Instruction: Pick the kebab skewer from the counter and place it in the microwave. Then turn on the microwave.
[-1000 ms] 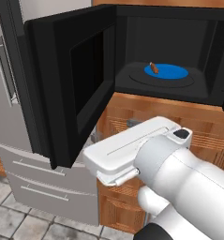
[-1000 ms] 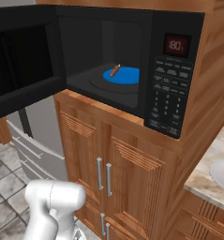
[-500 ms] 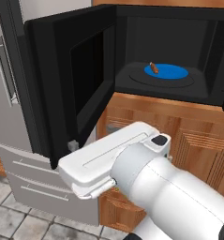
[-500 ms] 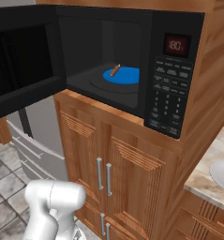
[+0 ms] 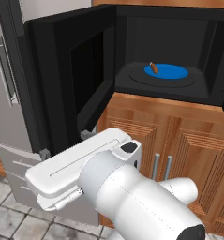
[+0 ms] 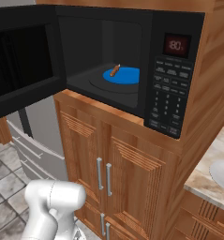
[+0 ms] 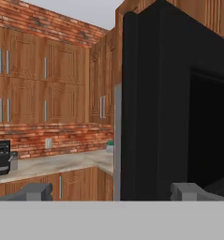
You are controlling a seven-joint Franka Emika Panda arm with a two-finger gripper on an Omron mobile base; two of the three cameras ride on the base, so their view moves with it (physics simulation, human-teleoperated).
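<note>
left base view – microwave: the big black built-in microwave [image 5: 169, 51] is seen with its dark glass door [image 5: 71, 79] swung wide open to the left.
left base view – skewer: the tiny brown-orange kebab skewer [image 5: 153, 67] is found lying on the round blue plate [image 5: 172, 72] inside the cavity, near the plate's left edge.
left base view – arm: the white arm link [image 5: 80, 164] is stretched low toward the bottom edge of the open door; the tool itself is seen at its end.
left base view – extras: wooden cabinet doors [image 5: 188, 154] with metal handles are seen under the oven, and a grey fridge [image 5: 5, 93] sits to the left.
right base view – microwave: the dark button panel [image 6: 168, 96] and the red display [image 6: 176, 45] are seen right of the cavity.
right base view – skewer: it's resting on the blue plate, at its left rim.
right base view – surface: a slice of light beige stone surface [image 6: 212, 173] is seen at the lower right.
hand view – tool [image 7: 115, 191]: the two dark fingertips [image 7: 36, 191] are spread fully apart, with nothing held between them, and the black door edge is right in front.
</note>
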